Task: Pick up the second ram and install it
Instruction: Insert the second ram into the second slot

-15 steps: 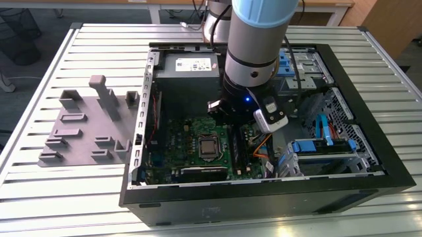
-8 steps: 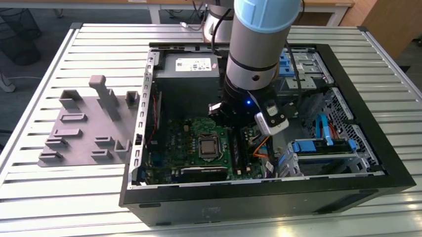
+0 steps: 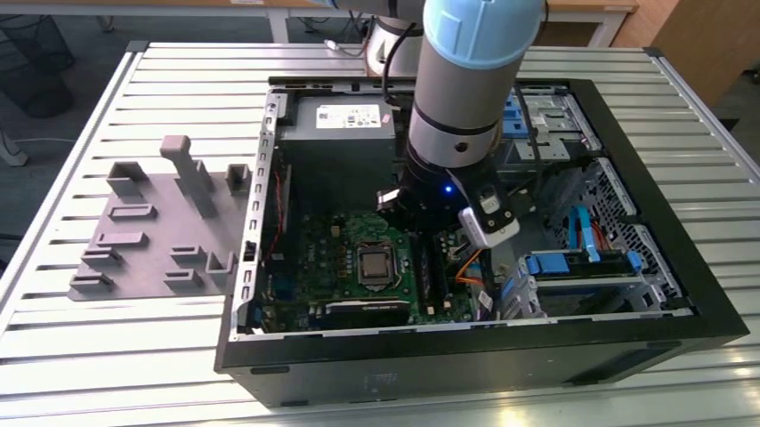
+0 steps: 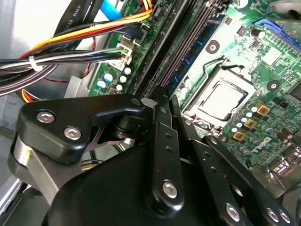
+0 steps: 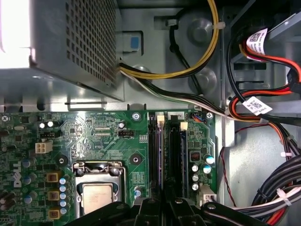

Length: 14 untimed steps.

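Gripper (image 3: 418,233) low inside the open case (image 3: 665,222), over the motherboard's (image 3: 320,258) slots (image 5: 165,150) beside the processor socket (image 5: 96,193). Fingers (image 4: 162,141) look closed together; whether they pinch the ram cannot be told. A blue strip (image 5: 160,155) stands in one slot.

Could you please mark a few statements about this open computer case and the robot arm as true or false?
1. The gripper is inside the computer case, over the green motherboard. True.
2. The grey holder block lies inside the case. False: it sits on the slatted table, at the exterior view's left of the case.
3. The processor socket has a fan mounted on it. False: it is bare.
4. Bundled cables run beside the motherboard in the first wrist view. True.
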### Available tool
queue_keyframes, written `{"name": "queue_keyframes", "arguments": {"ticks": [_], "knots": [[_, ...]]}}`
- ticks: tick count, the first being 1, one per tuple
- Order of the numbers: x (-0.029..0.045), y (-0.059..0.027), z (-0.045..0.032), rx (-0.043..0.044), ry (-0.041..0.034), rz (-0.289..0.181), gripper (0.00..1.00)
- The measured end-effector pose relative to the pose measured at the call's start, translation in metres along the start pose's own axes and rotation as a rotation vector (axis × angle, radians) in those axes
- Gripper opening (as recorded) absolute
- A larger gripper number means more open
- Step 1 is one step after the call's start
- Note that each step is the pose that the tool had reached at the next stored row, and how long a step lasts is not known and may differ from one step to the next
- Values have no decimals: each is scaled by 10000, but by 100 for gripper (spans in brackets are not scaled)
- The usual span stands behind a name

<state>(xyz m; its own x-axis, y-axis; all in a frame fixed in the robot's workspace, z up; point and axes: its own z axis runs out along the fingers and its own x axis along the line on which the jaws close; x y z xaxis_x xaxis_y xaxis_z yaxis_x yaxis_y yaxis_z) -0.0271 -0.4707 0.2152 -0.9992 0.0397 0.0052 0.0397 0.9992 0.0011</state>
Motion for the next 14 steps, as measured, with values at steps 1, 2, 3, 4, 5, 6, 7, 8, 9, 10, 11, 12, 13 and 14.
{"name": "queue_keyframes", "arguments": {"ticks": [1,2,3,4,5,6,7,8,9,10,11,12,13,14], "knots": [[-2,0,0,1,1,-8,14],[-2,0,1,0,1,-13,14],[-3,1,2,-1,0,-16,14],[-3,0,2,-1,0,-17,14],[-4,1,1,-3,0,-18,14],[-4,1,-3,-2,0,-18,14],[-3,1,-9,-2,0,-18,14],[-4,1,-16,-2,0,-18,14],[-4,1,-21,-3,0,-18,14],[-4,1,-24,-4,-1,-18,14],[-4,1,-24,-6,-1,-18,14],[-4,1,-25,-5,-1,-18,14],[-3,0,-26,-3,0,-18,14],[-3,1,-27,-2,0,-18,14]]}}
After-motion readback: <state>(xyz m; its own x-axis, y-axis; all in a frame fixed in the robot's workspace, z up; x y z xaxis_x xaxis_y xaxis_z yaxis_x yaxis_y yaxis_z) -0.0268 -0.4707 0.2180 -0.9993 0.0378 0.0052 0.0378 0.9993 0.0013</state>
